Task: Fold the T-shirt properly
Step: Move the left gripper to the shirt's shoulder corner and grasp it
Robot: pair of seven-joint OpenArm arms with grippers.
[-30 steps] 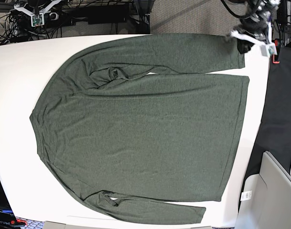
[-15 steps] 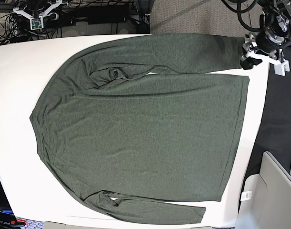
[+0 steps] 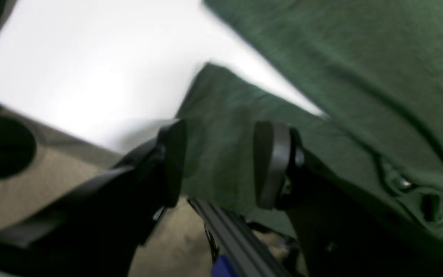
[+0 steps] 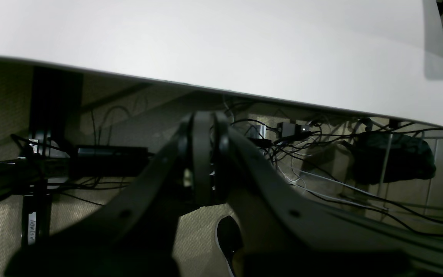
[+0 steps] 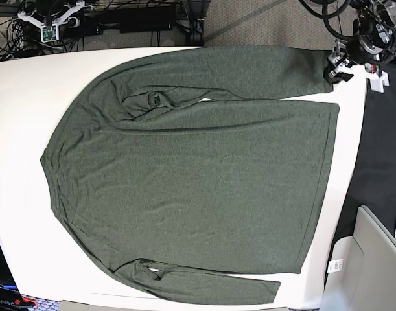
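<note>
Left hand (image 3: pixel 219 163) gapes open over the T-shirt (image 5: pixel 191 175) cuff, which lies flat on the bench (image 5: pixel 16 129) below its pads. Pinch both fabric layers squarely. Right hand (image 4: pixel 205 154) is closed, empty, off the bench edge.

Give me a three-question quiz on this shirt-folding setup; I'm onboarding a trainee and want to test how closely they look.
1. True or false: the left gripper has its jaws apart, with a sleeve cuff of the T-shirt below them.
2. How does the shirt lie on the white table?
A. spread flat, both sleeves along the body
B. folded in half
C. bunched in a heap
3. Fill in: the right gripper hangs off the table edge, above cables, with its jaws ____.

Key: 1 true; 2 A; 3 shut.
</note>
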